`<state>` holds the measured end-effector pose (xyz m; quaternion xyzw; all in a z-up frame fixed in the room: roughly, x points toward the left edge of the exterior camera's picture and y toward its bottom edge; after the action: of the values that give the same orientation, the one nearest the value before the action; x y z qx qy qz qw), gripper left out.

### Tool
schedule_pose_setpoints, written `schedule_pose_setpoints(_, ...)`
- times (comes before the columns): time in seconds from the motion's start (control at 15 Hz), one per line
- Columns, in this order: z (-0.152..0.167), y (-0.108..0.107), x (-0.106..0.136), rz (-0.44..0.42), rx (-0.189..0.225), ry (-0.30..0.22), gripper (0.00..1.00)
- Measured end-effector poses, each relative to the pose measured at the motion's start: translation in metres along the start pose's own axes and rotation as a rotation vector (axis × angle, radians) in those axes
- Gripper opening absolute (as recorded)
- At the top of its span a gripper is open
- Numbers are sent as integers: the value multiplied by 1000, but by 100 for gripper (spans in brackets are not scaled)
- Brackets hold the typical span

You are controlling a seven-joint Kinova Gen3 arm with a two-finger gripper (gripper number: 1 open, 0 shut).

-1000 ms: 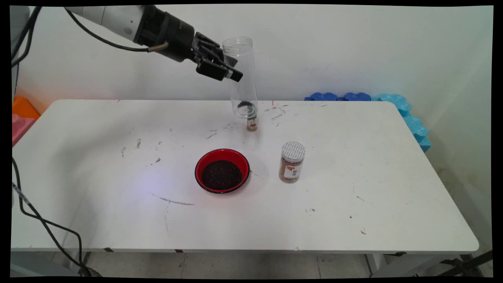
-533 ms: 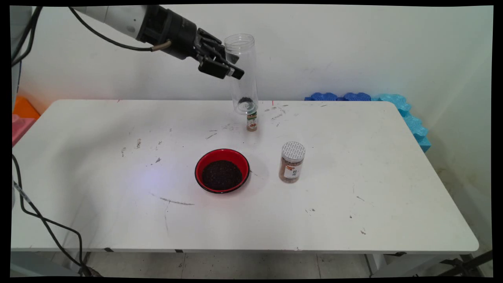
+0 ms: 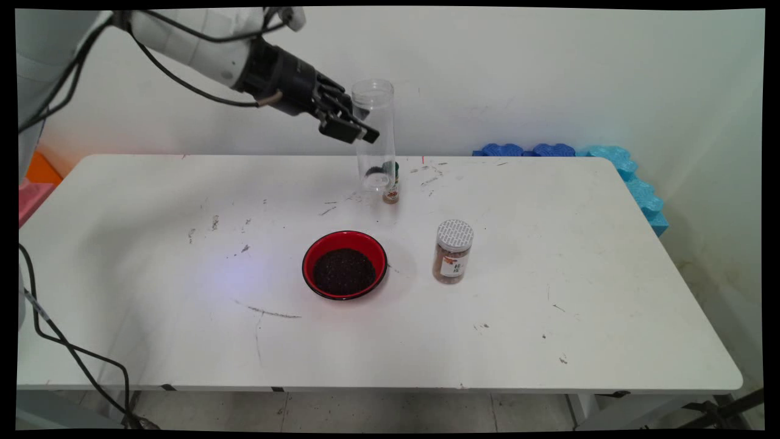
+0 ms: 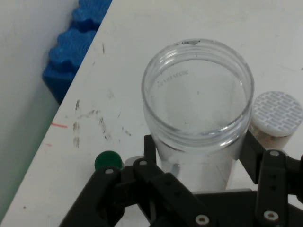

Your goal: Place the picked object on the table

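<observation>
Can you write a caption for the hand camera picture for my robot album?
The black pincer grips a clear, open jar above the white table.

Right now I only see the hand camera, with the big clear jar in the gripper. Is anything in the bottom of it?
Observer: Yes. From the main view, the clear jar has a few dark crumbs at its bottom.
Operator: Are there more crumbs anywhere?
Observer: A red bowl on the table holds a heap of similar dark stuff, nearer the camera than your jar.
Operator: What's under the white lid beside my jar?
Observer: A small jar of brown stuff, standing right of the bowl.
</observation>
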<state>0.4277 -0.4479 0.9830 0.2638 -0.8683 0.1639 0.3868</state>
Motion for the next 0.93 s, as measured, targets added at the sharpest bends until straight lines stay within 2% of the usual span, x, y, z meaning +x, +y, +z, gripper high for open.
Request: schedule_pose_setpoints(0.93,80,2,-39,33,4,-63,0)
